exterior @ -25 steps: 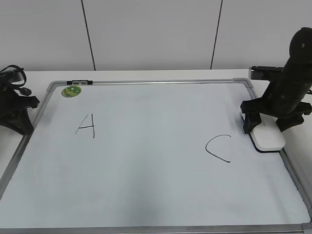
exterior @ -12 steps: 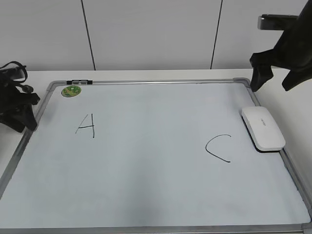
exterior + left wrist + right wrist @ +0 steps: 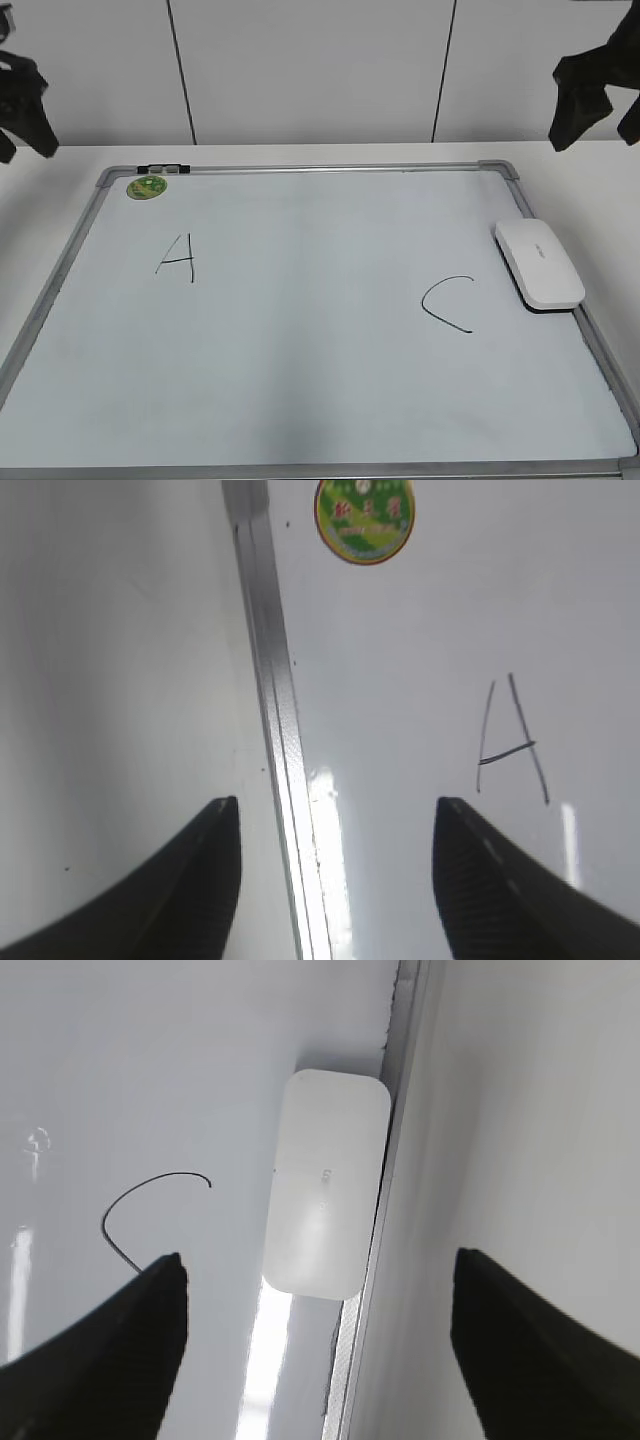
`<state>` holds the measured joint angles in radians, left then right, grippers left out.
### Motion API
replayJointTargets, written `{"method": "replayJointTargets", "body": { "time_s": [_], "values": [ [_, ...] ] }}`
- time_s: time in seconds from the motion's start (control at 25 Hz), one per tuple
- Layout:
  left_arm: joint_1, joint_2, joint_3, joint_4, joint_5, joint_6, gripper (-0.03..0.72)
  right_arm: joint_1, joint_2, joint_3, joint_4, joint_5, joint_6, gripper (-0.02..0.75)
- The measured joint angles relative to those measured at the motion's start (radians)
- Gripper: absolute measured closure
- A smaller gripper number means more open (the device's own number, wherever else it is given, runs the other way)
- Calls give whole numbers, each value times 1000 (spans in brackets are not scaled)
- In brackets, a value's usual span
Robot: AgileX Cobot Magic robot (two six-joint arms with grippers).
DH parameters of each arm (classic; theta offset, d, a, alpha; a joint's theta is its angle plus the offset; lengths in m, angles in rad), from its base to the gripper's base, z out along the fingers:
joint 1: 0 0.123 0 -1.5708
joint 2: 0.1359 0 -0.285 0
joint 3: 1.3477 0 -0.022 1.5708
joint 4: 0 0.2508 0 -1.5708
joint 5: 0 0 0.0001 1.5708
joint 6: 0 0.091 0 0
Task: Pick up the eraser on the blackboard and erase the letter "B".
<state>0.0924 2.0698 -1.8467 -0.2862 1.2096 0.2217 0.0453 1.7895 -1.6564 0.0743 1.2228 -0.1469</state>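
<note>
The left pincer [image 3: 335, 880] hangs wide apart and empty above the left frame of the blackboard [image 3: 60, 270], near the green magnet [image 3: 147, 186] and the "A" [image 3: 177, 259]. The middle of the board is bare; no "B" shows. Past the "C" [image 3: 448, 303], the eraser [image 3: 539, 264] lies flat against the right frame. It looks rigid, light and glossy, so probably slippery; gripping across its short sides seems best, though the frame crowds one side. The right pincer [image 3: 320, 1350] hovers wide and empty, high above.
</note>
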Motion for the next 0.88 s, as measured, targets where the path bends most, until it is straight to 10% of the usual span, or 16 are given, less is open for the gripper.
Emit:
{"method": "replayJointTargets", "body": {
  "time_s": [0.32, 0.88],
  "values": [
    [0, -334, 49, 14, 17, -17, 243, 0, -185, 42, -4, 14, -2, 142],
    [0, -1041, 569, 38, 46, -51, 244, 0, -671, 303, -8, 27, -2, 143]
  ]
}}
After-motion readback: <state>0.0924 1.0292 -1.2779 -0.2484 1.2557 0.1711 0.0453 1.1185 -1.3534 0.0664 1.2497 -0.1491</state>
